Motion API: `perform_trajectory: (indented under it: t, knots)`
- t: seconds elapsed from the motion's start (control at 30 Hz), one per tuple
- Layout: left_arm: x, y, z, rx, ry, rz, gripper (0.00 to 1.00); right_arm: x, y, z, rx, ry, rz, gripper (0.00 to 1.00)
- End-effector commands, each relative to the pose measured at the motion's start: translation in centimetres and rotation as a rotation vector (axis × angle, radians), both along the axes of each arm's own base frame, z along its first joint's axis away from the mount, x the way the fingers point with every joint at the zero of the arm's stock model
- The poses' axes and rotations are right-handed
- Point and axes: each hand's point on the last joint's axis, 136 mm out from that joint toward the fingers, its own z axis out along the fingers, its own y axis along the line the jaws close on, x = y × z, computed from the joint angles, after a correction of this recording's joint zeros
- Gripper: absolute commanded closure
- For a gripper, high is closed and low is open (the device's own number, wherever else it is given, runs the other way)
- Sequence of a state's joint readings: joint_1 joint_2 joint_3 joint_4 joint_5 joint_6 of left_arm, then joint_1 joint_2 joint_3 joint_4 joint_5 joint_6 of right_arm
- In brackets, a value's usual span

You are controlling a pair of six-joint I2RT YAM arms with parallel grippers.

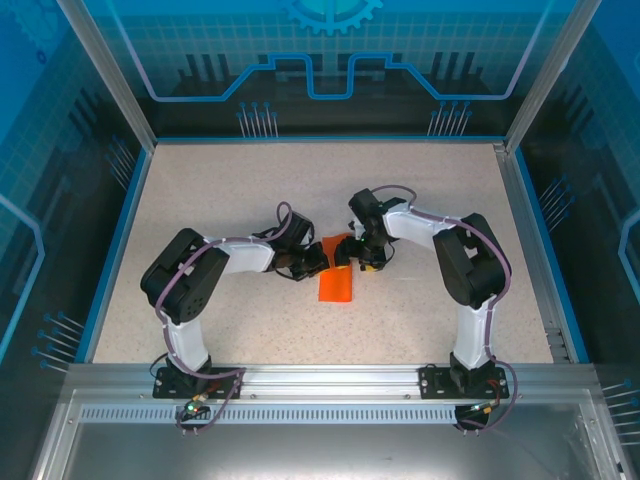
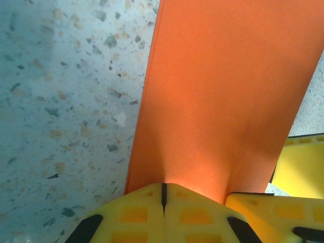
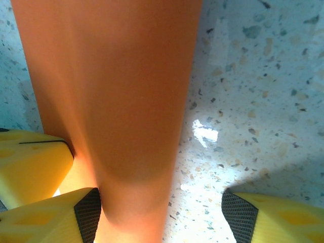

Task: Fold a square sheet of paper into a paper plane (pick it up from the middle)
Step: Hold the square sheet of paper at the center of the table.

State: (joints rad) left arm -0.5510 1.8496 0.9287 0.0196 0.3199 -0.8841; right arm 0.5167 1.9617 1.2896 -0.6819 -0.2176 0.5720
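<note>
The orange sheet of paper [image 1: 337, 285] sits about the middle of the bench [image 1: 220, 190], folded into a narrow oblong whose long axis runs from the far edge toward the near edge. Both arms meet over its middle: the left arm [image 1: 235, 258] reaches in from the left edge side and the right arm [image 1: 440, 235] from the right edge side.

The left jaws are shut, their tips pressing down on the paper. In the left wrist view their yellow fingers [image 2: 131, 217] are pressed together with only a thin seam between them, and the orange sheet [image 2: 223, 91] runs out from under their tips across the speckled bench [image 2: 66, 101].

The right jaws stand apart. In the right wrist view the paper [image 3: 116, 101] runs down between the two fingers, touching the one on the picture's left, while the other finger [image 3: 283, 217] is well clear of it over bare bench [image 3: 253, 76]. Whether the paper's near end lies flat on the bench cannot be told.
</note>
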Motion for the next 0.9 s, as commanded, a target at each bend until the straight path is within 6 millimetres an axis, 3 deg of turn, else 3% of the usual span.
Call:
perform_trajectory:
  t: [0.0,0.27,0.3,0.37,0.43,0.57,0.87]
  knots:
    - [-1.0,0.5,-1.6,0.067,0.032,-0.029,1.00,-1.4,-3.2,-3.0,-0.164,0.042,-0.014,0.28]
    - [-1.3,0.9,-1.8,0.085,0.033,-0.034,1.00,1.8,-1.0,6.0,0.109,-0.217,-0.054,0.29]
    - [-1.3,0.9,-1.8,0.084,0.032,-0.034,1.00,1.7,-0.5,6.8,0.163,-0.229,-0.049,0.32]
    - [-1.4,0.8,-1.8,0.083,0.032,-0.038,1.00,1.3,0.7,7.6,0.260,-0.227,-0.026,0.50]
    - [-1.4,0.8,-1.8,0.084,0.029,-0.040,1.00,0.7,2.0,7.7,0.343,-0.207,-0.003,0.68]
    - [-1.3,0.8,-1.7,0.083,0.027,-0.041,1.00,-0.4,3.1,6.2,0.401,-0.140,0.020,0.90]
    - [-1.4,0.8,-1.9,0.086,0.032,-0.041,1.00,-1.4,3.8,3.8,0.444,-0.077,0.044,0.97]
